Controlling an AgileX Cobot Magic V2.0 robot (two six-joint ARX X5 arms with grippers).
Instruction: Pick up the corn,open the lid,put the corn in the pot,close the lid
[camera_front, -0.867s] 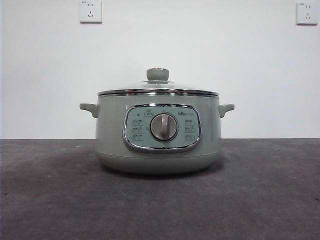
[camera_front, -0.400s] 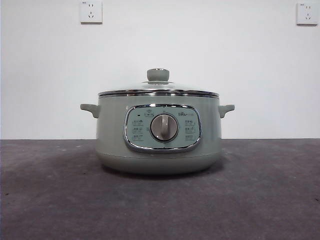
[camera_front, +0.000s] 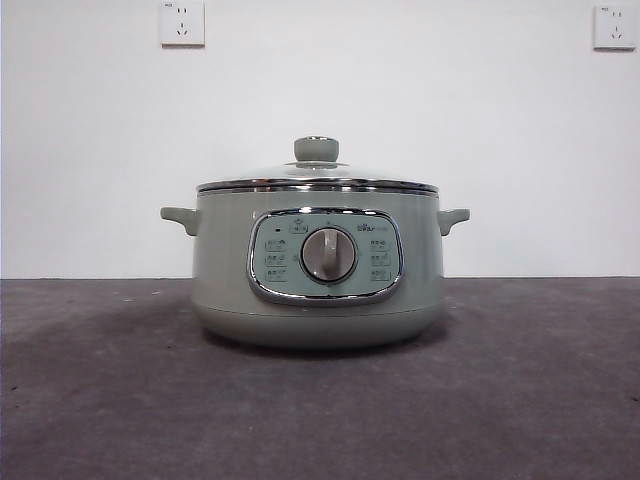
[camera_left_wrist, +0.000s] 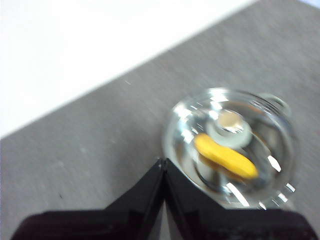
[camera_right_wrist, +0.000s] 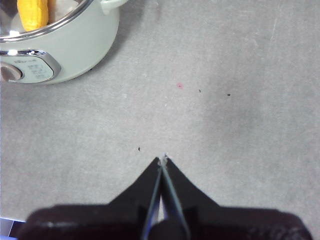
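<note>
**Corn in pot, lid seated, both tools clear**

Front view, left to right: you see a wall socket (camera_front: 181, 22) high on the white wall, then the pot (camera_front: 317, 270) standing upright mid-table, its control panel and silver dial (camera_front: 328, 254) facing the camera, one small handle on each side. A second socket (camera_front: 613, 25) sits at the far upper right. The lid (camera_front: 316, 178) rests level on the pot's rim, knob (camera_front: 316, 149) up. The table (camera_front: 110, 400) is dark grey. No arm shows in this view.

Left wrist view: your left tool (camera_left_wrist: 163, 162) hangs above the table beside the pot, clenched, jaw tips touching, nothing between them. Through the glass lid (camera_left_wrist: 272, 190) you see the corn (camera_left_wrist: 226, 156) lying flat inside the pot. Its long axis runs across the pot's middle, passing beside the knob (camera_left_wrist: 229, 127). The picture is blurred, so you cannot tell which end is the tapered one.

Right wrist view: your right tool (camera_right_wrist: 162, 160) is also clenched and empty, over bare table (camera_right_wrist: 225, 125), well apart from the pot (camera_right_wrist: 75, 55). One end of the corn (camera_right_wrist: 33, 14) shows inside the pot's rim.
</note>
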